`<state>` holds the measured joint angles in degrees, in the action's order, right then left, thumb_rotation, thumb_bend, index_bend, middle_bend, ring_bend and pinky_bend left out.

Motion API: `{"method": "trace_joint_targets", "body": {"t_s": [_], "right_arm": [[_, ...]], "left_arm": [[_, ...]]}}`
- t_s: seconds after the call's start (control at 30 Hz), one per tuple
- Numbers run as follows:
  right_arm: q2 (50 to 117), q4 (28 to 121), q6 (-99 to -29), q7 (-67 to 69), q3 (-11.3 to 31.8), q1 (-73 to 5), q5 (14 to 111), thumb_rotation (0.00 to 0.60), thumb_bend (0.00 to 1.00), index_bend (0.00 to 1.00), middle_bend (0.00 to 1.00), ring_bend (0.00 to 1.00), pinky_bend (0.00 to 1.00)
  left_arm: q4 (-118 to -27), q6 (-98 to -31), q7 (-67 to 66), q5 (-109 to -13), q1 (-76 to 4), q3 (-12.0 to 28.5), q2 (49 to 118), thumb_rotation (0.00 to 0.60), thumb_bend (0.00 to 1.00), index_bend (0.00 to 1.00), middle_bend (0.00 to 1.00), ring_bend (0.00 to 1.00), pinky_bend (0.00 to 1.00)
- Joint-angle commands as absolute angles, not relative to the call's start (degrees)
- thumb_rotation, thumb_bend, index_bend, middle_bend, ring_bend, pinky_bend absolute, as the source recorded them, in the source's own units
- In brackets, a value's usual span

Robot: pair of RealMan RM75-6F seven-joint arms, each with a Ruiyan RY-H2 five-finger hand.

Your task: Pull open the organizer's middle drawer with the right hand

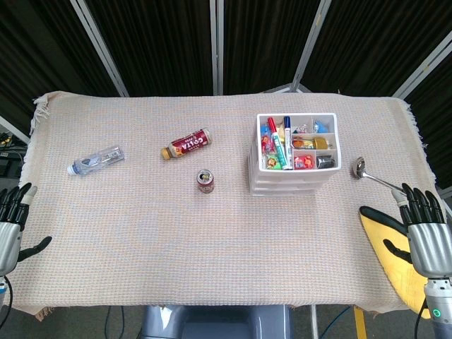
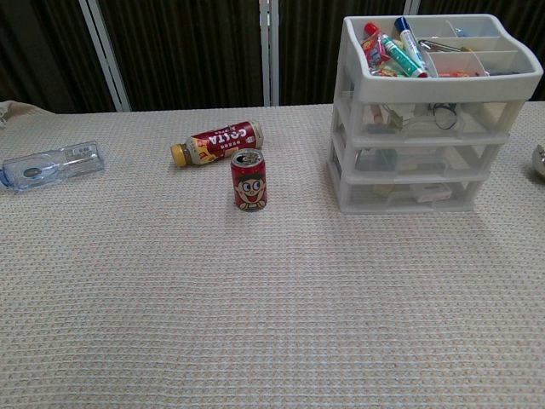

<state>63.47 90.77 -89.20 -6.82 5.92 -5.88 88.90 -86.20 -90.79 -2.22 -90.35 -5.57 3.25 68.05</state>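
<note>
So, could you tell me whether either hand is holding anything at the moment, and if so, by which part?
Nothing is held: the left hand and right hand both hover open at the table's edges.

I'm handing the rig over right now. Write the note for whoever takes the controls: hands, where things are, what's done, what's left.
Left hand: open, holding nothing, at the table's near left edge.
Right hand: open, holding nothing, at the near right edge, over a yellow object; a spoon lies just beyond it.
Organizer: far right of the cloth, three drawers under a filled top tray. The middle drawer looks closed, flush with the other two.
A can stands left of the organizer, clear of the drawer fronts.
Done: nothing yet.
Left: bring the right hand to the middle drawer's front and pull it open.
</note>
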Motion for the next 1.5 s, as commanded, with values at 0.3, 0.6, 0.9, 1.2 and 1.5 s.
{"method": "trace_joint_targets", "body": {"t_s": [0.3,0.6,0.9,1.2,1.5], "right_arm": [[63.2,92.3,-89.0,-7.3,5.6,-5.6,88.4,0.600,0.00,0.00,0.00,0.00,0.00],[63.3,92.7,-89.5,-7.8,5.9,-5.1,87.3,0.600,0.00,0.00,0.00,0.00,0.00],[63.8,92.4,-89.6,-8.3,5.9,-5.1,87.6,0.600,0.00,0.00,0.00,0.00,0.00],[63.8,92.2,-89.2,-7.2,6.1,-5.1,87.2,0.600,0.01,0.01,0.02,0.01,0.01],[64.5,97.4,-90.0,-2.7,7.1,-4.6,85.8,0.600,0.02,0.11,0.72,0.72,0.58]], "left_arm": [[-89.1,-90.0,-4.0,-88.9,-5.2,2.9,66.2,0.600,0.06,0.00,0.00,0.00,0.00],[-89.7,-89.6,-4.0,-89.7,-5.5,2.7,65.8,0.600,0.06,0.00,0.00,0.00,0.00],[-90.0,-90.1,-4.2,-89.7,-5.3,2.8,65.8,0.600,0.06,0.00,0.00,0.00,0.00],[-90.6,-89.7,-5.1,-89.2,-5.3,2.9,65.8,0.600,0.06,0.00,0.00,0.00,0.00],[-90.4,-90.5,-4.1,-88.5,-4.8,3.4,65.8,0.600,0.06,0.00,0.00,0.00,0.00]]}}
